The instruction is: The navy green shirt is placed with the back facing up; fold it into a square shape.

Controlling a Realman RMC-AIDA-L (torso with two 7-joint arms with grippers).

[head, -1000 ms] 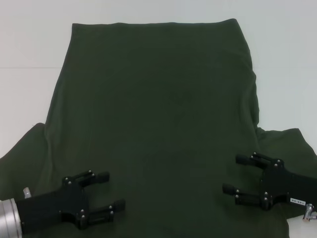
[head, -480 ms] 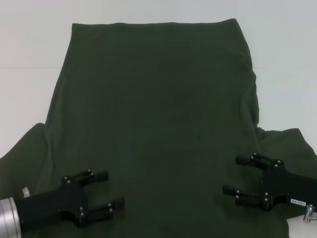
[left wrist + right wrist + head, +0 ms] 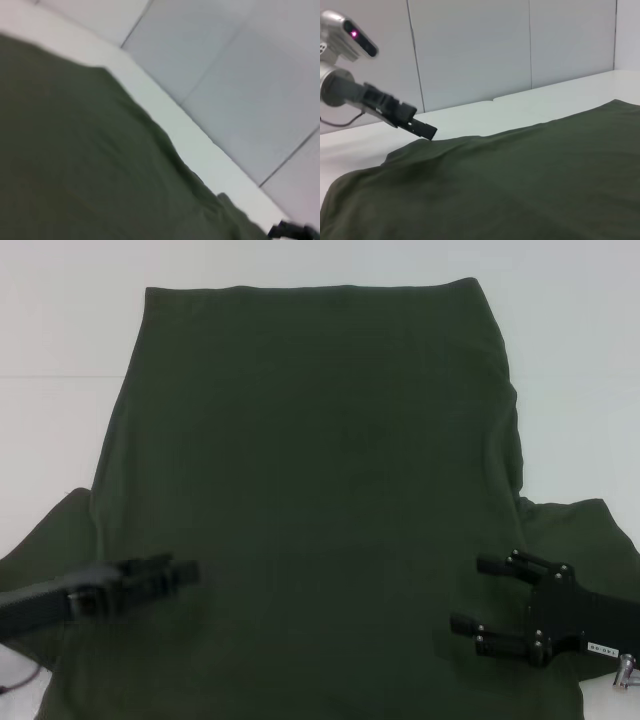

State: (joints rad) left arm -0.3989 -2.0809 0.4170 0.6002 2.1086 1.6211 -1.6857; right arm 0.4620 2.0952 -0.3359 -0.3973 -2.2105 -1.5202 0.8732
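Observation:
The navy green shirt (image 3: 320, 470) lies flat and plain side up on the white table (image 3: 60, 340), its hem at the far edge and its sleeves spread near me. My left gripper (image 3: 165, 573) hovers over the shirt's near left part, turned on its side and blurred; the right wrist view shows the left gripper (image 3: 422, 130) above the shirt (image 3: 520, 185) edge. My right gripper (image 3: 480, 593) stands open over the near right part by the right sleeve, holding nothing. The shirt (image 3: 75, 165) fills the lower left of the left wrist view.
White table shows to the left, right and beyond the shirt. Grey wall panels (image 3: 470, 50) stand behind the table. A cable (image 3: 18, 680) hangs by the left arm at the near left corner.
The left gripper has rolled onto its side and pulled back toward the left, now blurred with motion. The right gripper and the shirt have stayed put.

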